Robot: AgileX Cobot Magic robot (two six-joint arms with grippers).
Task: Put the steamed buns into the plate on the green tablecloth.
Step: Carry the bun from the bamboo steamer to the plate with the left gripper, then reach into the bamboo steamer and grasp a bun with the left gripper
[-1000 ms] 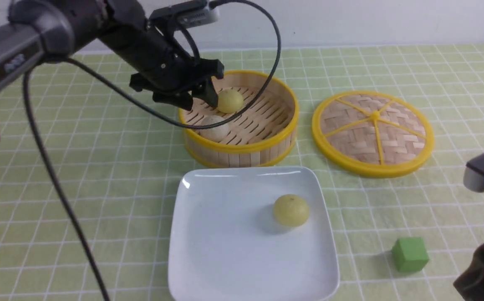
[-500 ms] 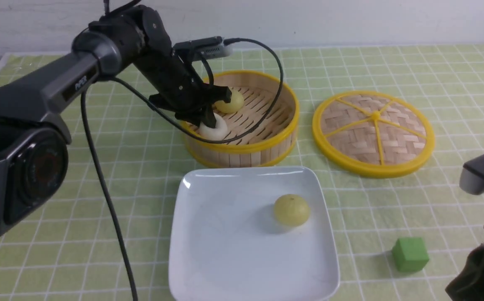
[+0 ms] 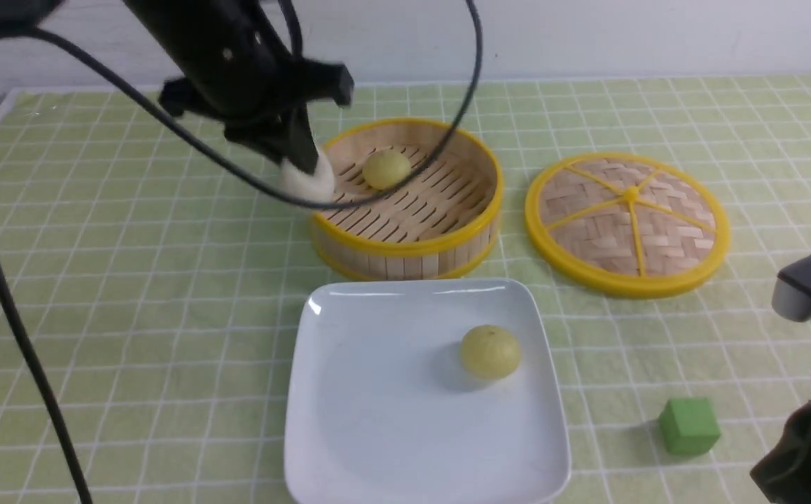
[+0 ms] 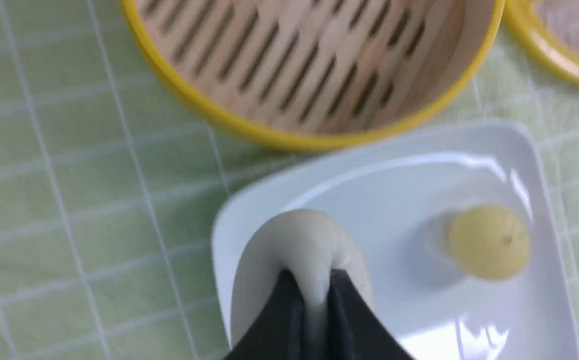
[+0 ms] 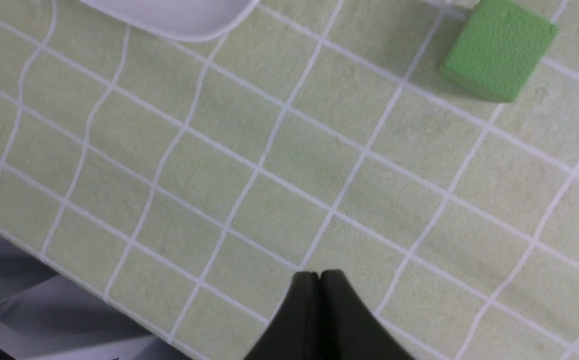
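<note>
My left gripper (image 3: 300,164) is shut on the greyish-beige steamed bun (image 3: 307,178), holding it in the air over the near-left rim of the bamboo steamer (image 3: 405,248). In the left wrist view the black fingers pinch that bun (image 4: 299,245) deeply, squashing it. One pale yellow bun (image 3: 386,169) lies inside the steamer. Another yellow bun (image 3: 490,351) sits on the white square plate (image 3: 349,420) on the green tablecloth (image 3: 132,280). My right gripper (image 5: 319,275) is shut and empty, low at the front right over bare cloth.
The round woven lid (image 3: 627,222) lies flat to the right of the steamer. A green cube (image 3: 689,425) rests on the cloth right of the plate, near my right arm. The left arm's black cable (image 3: 20,329) hangs down over the left part of the cloth.
My left gripper went down onto the greyish-beige bun in the steamer, shut on it, and has lifted it up and to the left. The right arm has barely moved.
</note>
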